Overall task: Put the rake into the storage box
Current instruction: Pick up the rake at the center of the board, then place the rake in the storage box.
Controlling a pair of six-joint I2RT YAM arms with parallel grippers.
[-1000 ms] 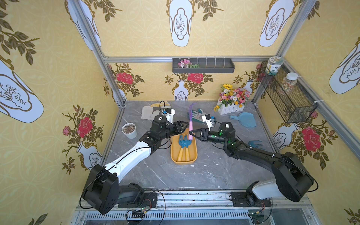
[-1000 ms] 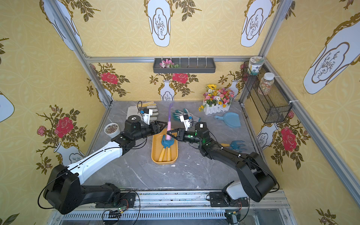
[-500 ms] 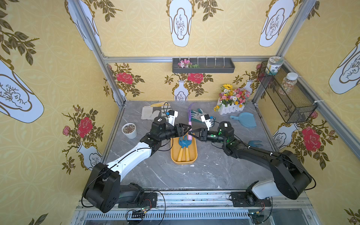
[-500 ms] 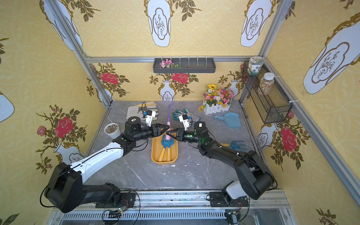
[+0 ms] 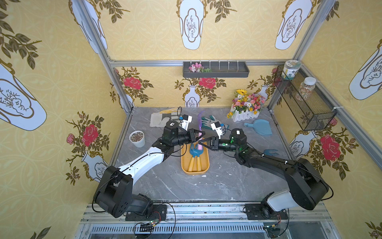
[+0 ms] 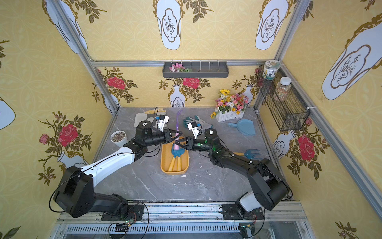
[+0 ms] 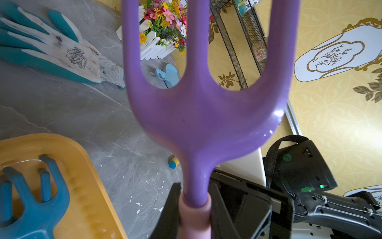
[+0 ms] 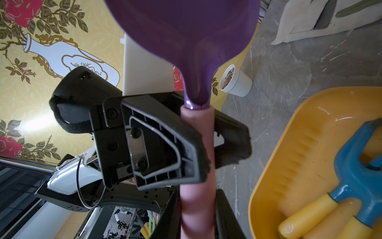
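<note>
Left tool (image 5: 199, 135) clamped, right tool (image 5: 202, 143) clamped

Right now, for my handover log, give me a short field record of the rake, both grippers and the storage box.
rake: purple tines up, pink handle down, upright, off the table at the storage box far end
left gripper: shut on the rake, nearer the tines
right gripper: shut on the rake, lower down
storage box: holds blue-headed tools with yellow handles
rake in box: not yet
</note>
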